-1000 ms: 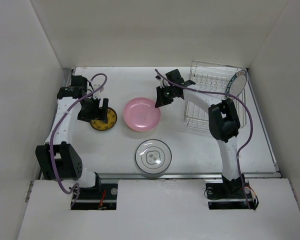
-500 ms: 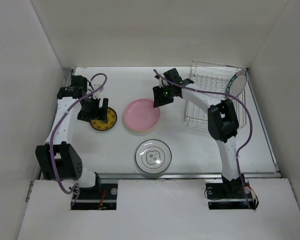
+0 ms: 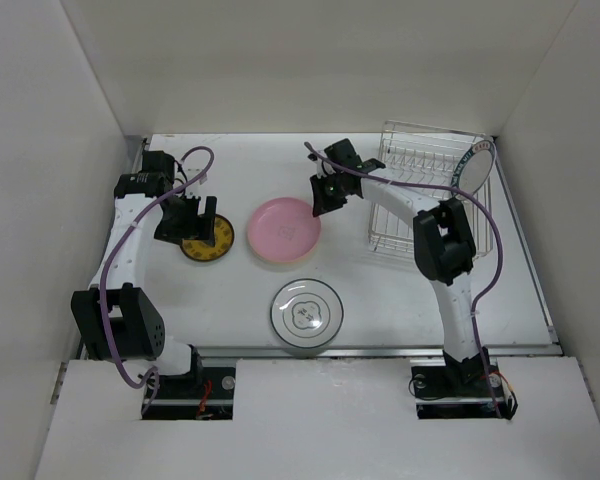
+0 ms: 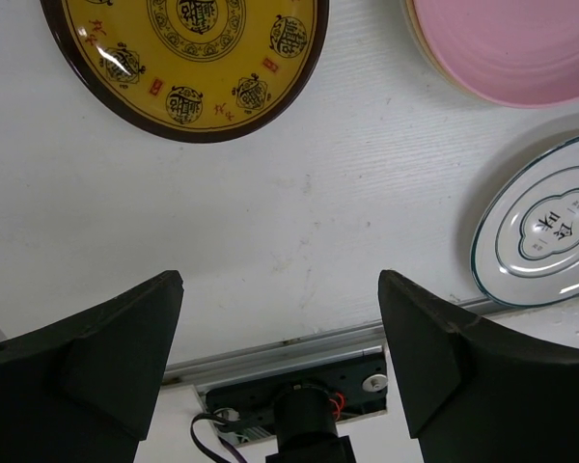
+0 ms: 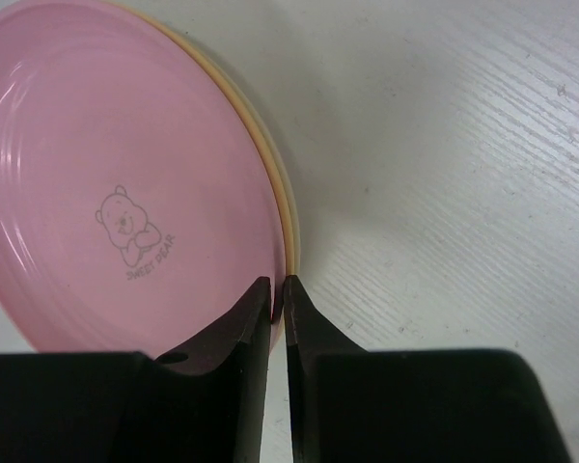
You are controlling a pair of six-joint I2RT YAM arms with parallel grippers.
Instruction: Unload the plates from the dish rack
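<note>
Hovering with fingers pinched almost together, the right gripper (image 5: pixel 277 282) is sitting at the rim of the pink plate (image 5: pixel 125 174), which is lying on a cream plate (image 5: pixel 288 207) on the table (image 3: pixel 240 290), while the left gripper (image 4: pixel 280 289) is hanging wide open near the yellow plate (image 4: pixel 188 58) and a teal-rimmed plate (image 3: pixel 473 166) is leaning in the dish rack (image 3: pixel 420 150).

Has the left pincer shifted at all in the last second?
No. In the top view the left pincer hangs at the same spot over the far edge of the yellow plate.

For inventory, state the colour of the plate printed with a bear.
Pink; the bear plate shows best in right wrist view.
</note>
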